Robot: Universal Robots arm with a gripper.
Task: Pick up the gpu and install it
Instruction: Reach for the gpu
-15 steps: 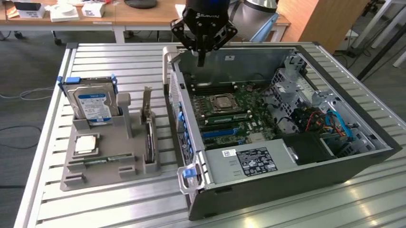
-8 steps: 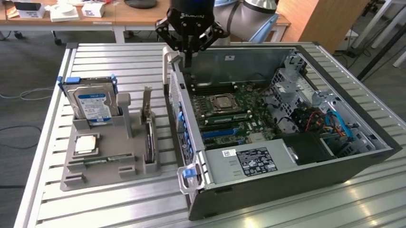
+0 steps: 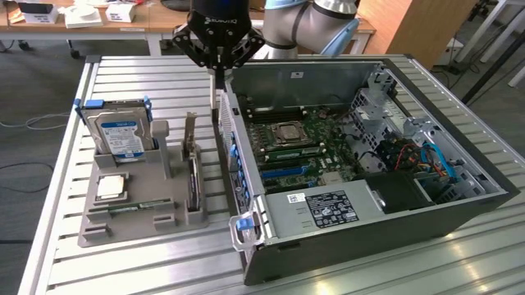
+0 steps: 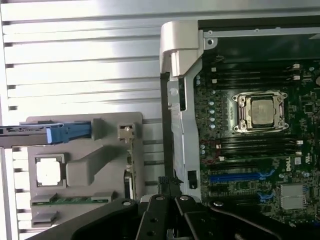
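**Gpu upright in its holder, pincer pressed shut over the case's edge**

Nearest in the exterior view, the slatted metal table (image 3: 147,264) carries a grey parts holder (image 3: 176,224) on the exterior view's left and an open computer case (image 3: 369,239) on the right. The two stand just beside each other.

Along the holder's front edge a narrow green memory stick (image 3: 123,209) lies flat, and a square CPU chip (image 3: 110,184) lies just behind it. In the case's near corner sits the power supply (image 3: 324,209), with its black label facing up.

Further in, the gpu (image 3: 193,169) stands on edge in a slot on the side of the holder nearest the case. It is a dark card, and its silvery bracket end points away from the camera. The wrist view shows it edge-on as a thin line (image 4: 128,165) in the same slot. It has not been lifted. Behind the CPU chip, a hard drive (image 3: 120,135) with a blue-white label stands upright in blue rails.

Inside the case the motherboard (image 3: 296,153) lies open, its processor socket (image 3: 286,132) toward the back.

Beyond the gpu, the gripper (image 3: 216,114) hangs over the edge of the case wall. Its long thin fingers are pressed together and point straight down, apart from the card. The wrist view shows its dark tips (image 4: 167,184) over that same edge.

Farthest back, a wooden desk (image 3: 123,27) holds white boxes.
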